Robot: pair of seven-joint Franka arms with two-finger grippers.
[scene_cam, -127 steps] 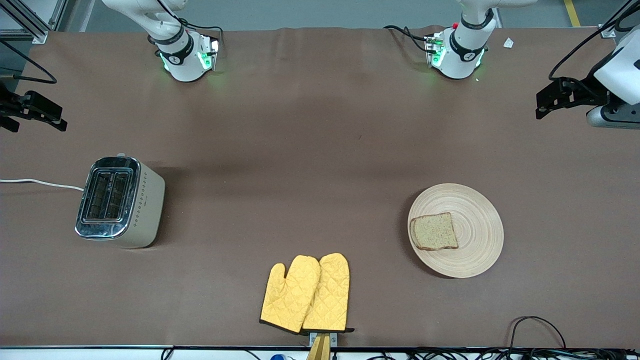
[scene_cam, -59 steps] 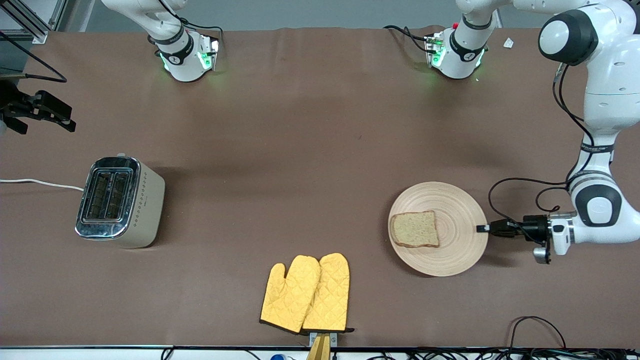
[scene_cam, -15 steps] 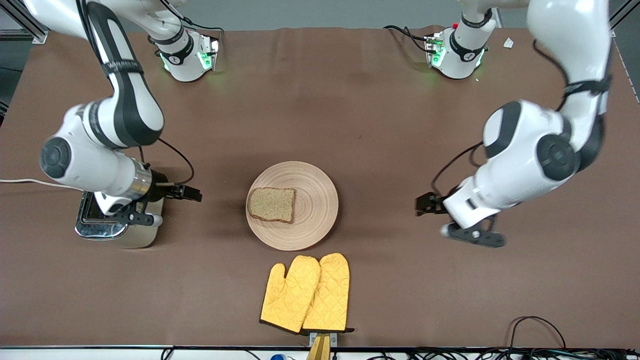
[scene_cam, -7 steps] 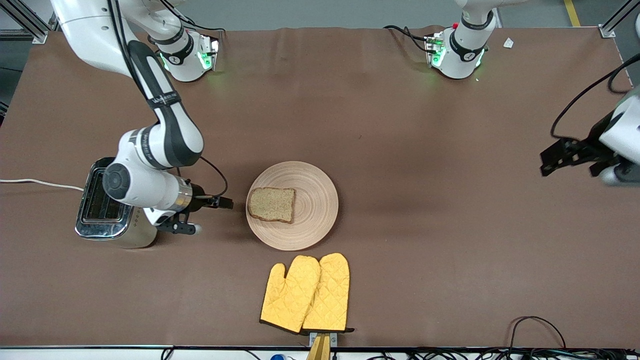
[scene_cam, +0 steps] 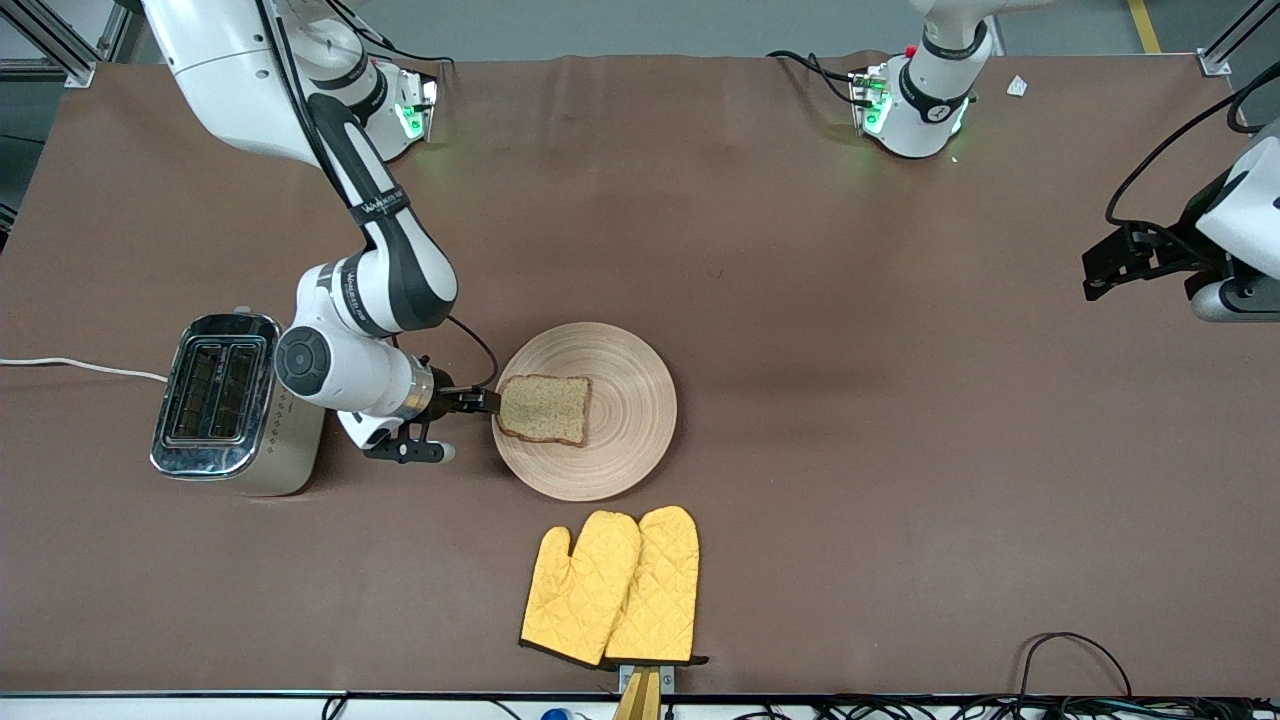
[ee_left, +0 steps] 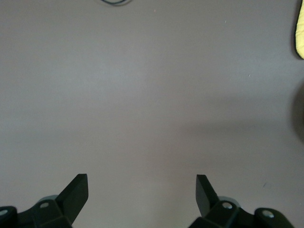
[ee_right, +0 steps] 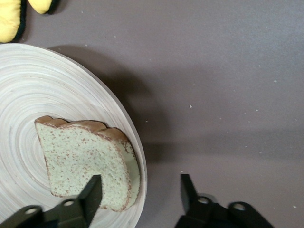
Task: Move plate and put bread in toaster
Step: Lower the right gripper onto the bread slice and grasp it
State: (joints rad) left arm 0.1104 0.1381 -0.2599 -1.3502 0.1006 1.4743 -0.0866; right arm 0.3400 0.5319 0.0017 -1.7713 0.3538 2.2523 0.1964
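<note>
The pale wooden plate (scene_cam: 632, 400) lies mid-table with the brown bread slice (scene_cam: 545, 408) on it, toward the toaster's side. The cream toaster (scene_cam: 240, 400) stands at the right arm's end, its slots empty. My right gripper (scene_cam: 490, 402) is open at the plate's rim between toaster and bread. In the right wrist view the gripper (ee_right: 141, 183) straddles the rim of the plate (ee_right: 47, 85), one finger over the edge of the bread (ee_right: 80, 152) and the other over bare table. My left gripper (scene_cam: 1095, 275) is open and empty, raised over the left arm's end of the table (ee_left: 141, 180).
A pair of yellow oven mitts (scene_cam: 612, 588) lies near the front edge, nearer the camera than the plate; they also show in the right wrist view (ee_right: 9, 19). The toaster's white cord (scene_cam: 80, 366) runs off the table's end. Black cables (scene_cam: 1075, 650) lie at the front edge.
The plate with the bread was pushed from the left arm's end to mid-table. The left arm then drew back and rose. The right gripper came down to the plate's rim.
</note>
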